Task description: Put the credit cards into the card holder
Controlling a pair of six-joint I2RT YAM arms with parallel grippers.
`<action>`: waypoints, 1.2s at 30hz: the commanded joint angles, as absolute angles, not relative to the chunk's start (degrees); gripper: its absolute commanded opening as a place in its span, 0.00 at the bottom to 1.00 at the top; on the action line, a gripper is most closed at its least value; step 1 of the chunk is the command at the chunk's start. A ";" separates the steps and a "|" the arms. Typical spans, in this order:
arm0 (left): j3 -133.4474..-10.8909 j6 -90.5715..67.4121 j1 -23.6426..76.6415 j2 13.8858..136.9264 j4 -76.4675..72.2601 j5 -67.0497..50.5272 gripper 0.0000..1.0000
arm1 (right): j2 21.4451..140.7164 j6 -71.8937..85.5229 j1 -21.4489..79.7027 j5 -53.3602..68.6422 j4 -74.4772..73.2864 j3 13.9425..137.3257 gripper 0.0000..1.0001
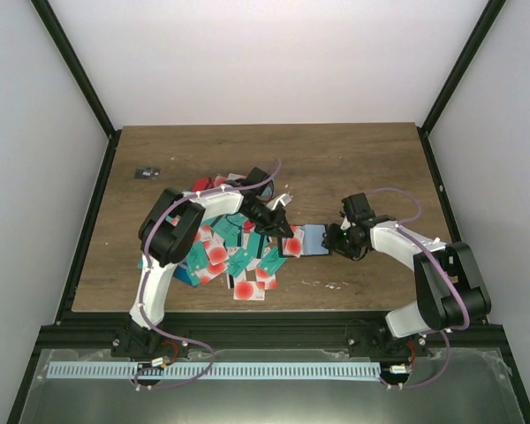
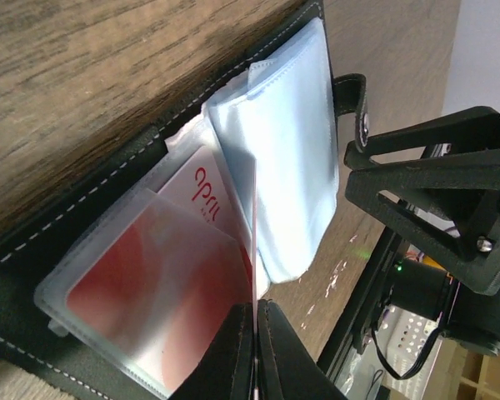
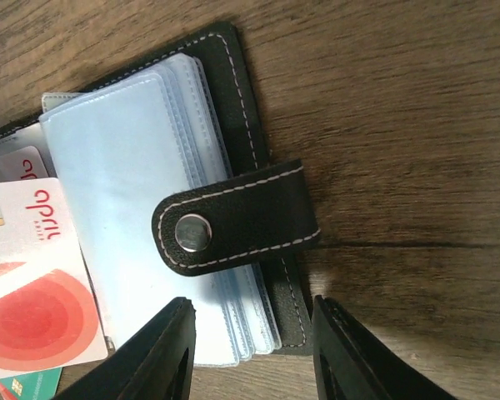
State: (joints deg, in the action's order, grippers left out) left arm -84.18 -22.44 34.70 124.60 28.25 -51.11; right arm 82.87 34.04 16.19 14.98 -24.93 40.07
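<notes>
Credit cards (image 1: 216, 256), small thin rectangles in teal, red and white with a red circle, lie in a loose heap on the brown wooden table (image 1: 362, 168), in front of the left arm. Just right of the heap is the black folding card holder (image 1: 309, 240), opened flat so that its light-blue sleeves face up. Both claws meet at it: the left gripper (image 1: 285, 231) from the heap side, the right gripper (image 1: 337, 240) from the other side. A tiny dark grey object (image 1: 147, 172) sits well apart, near the far left corner.

From the left wrist, the two black fingers (image 2: 287, 358) are pressed together, and a thin pale edge runs up from between them. I judge this is a pinched card, seen edge-on and aimed at the clear plastic sleeve (image 2: 142, 275). Behind that sleeve a white card with a red circle (image 2: 204, 192) shows.

From the right wrist, the jaws stand apart, astride the near edge of the holder's right half, below the snap tab (image 3: 233, 227). They do not clamp it, because wood shows beside one finger. I think this claw waits there to keep the holder from sliding.
</notes>
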 commanded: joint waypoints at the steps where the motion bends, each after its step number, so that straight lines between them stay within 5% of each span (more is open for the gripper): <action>1: -85.88 -21.99 35.15 126.27 28.22 -52.16 0.04 | 83.41 33.06 15.50 15.28 -23.95 39.82 0.41; 36: -90.26 -28.37 36.12 131.15 25.29 -51.55 0.04 | 85.93 31.34 15.50 17.34 -22.73 40.22 0.40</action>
